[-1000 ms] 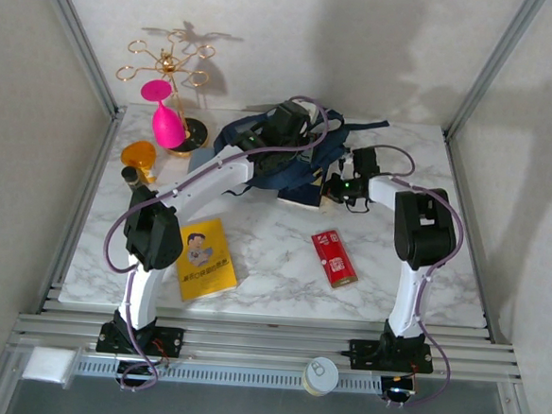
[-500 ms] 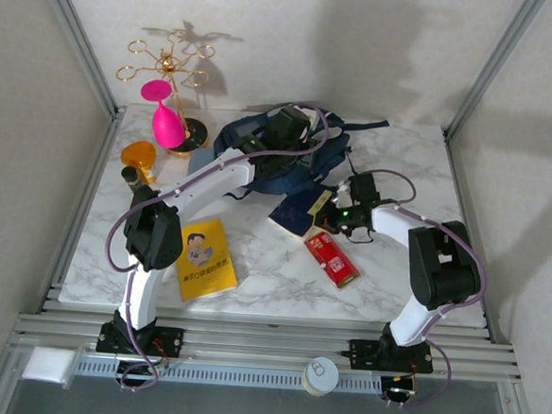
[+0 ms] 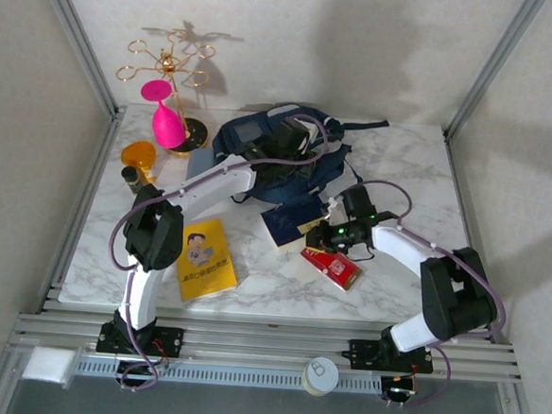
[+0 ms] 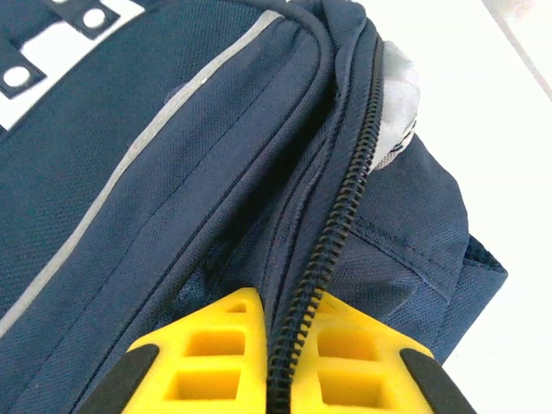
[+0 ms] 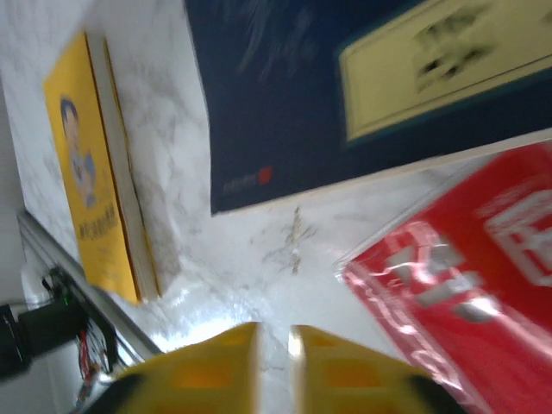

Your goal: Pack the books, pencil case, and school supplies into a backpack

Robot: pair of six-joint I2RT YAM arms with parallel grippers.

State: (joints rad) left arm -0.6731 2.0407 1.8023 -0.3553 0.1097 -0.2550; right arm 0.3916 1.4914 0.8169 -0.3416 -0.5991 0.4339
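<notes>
White marble table (image 3: 262, 272) in a pale-walled booth with aluminium rails (image 3: 248, 342). One backpack (image 3: 251, 131) sits at the back. Two books lie on the marble — a yellow one (image 3: 206, 259) with a cartoon figure at front left, a navy one (image 3: 289, 224) with a yellow label mid-table — and one red pack (image 3: 332, 266) lies just beside the navy. All print is too small or blurred to read. A grey-blue strip (image 3: 199, 167) left of the backpack may be the pencil case. Left gripper (image 4: 289, 297) pinches the backpack's zipper; right gripper (image 5: 273, 329) hovers over bare marble, jaws a slit apart, empty.
</notes>
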